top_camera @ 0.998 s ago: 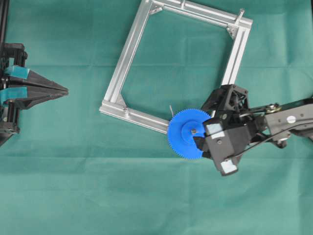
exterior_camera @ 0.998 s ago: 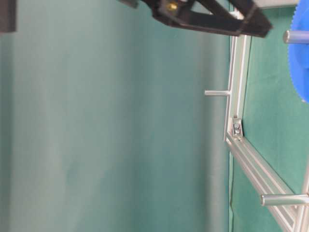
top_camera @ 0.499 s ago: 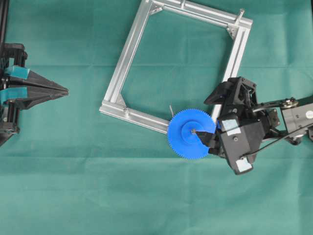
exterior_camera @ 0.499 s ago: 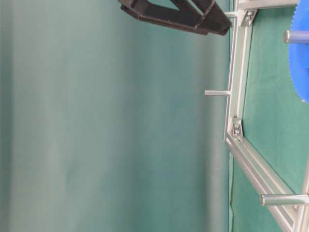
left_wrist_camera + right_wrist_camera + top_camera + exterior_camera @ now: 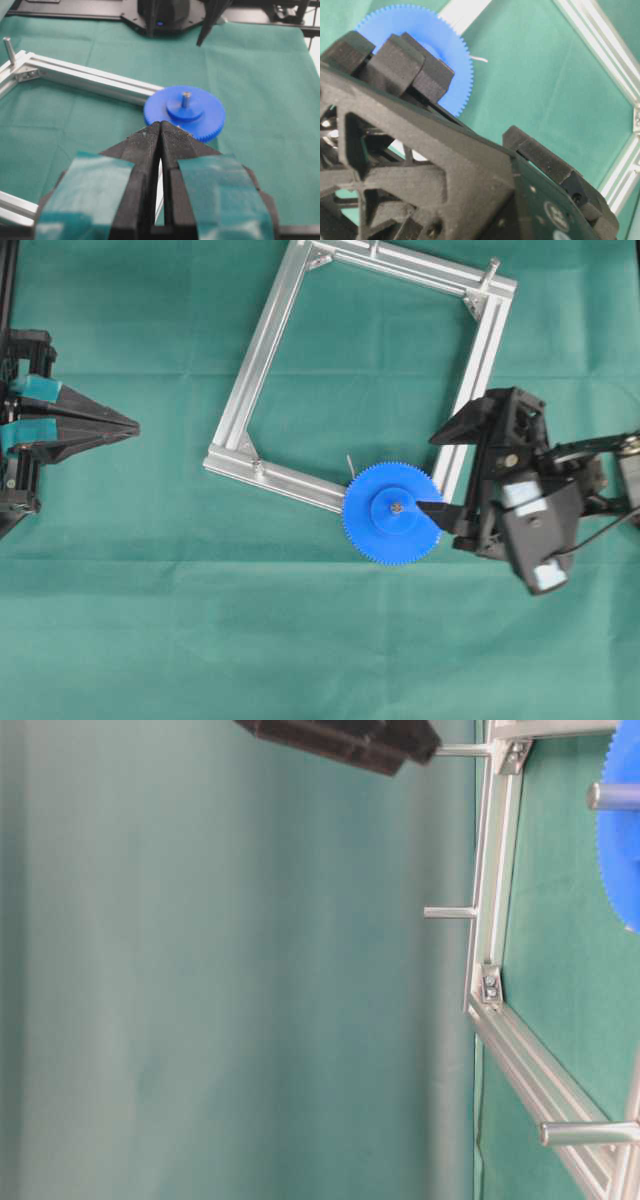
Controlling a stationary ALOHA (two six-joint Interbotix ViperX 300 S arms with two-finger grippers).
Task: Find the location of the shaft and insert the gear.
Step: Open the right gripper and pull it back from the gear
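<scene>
Overhead, a green cloth point(image 5: 150, 620) covers the whole table, giving a plain background under everything. On it lies a square metal frame point(image 5: 262, 345), turned at a slant, with short upright pins at its corners; the frame is there to carry those pins.

Next in size is the right arm, reaching in from the right edge. Its right gripper point(image 5: 452, 468) has its two black fingers spread wide. One fingertip overlaps the gear's rim in the overhead view, and the other is well apart, over the frame's right rail. Nothing is between them, so the gear is not held.

At the left edge the left gripper point(image 5: 125, 426) is held high and pointed at the frame, well apart from the work. Its fingers point(image 5: 172, 142) are pressed together with nothing between them, seemingly parked out of the way.

The gear point(image 5: 391, 513), a flat blue toothed disc, lies level at the frame's lower right corner, its rim overlapping the rail end. It sits there because the shaft point(image 5: 186, 99), a thin silvery pin, passes up through its centre hole; the left wrist view shows the pin's tip standing above the raised hub.

A thin pale wire curl point(image 5: 350, 464) pokes out just beside the gear's upper left rim.

Judging by this, the gear looks already seated on its pin.
</scene>
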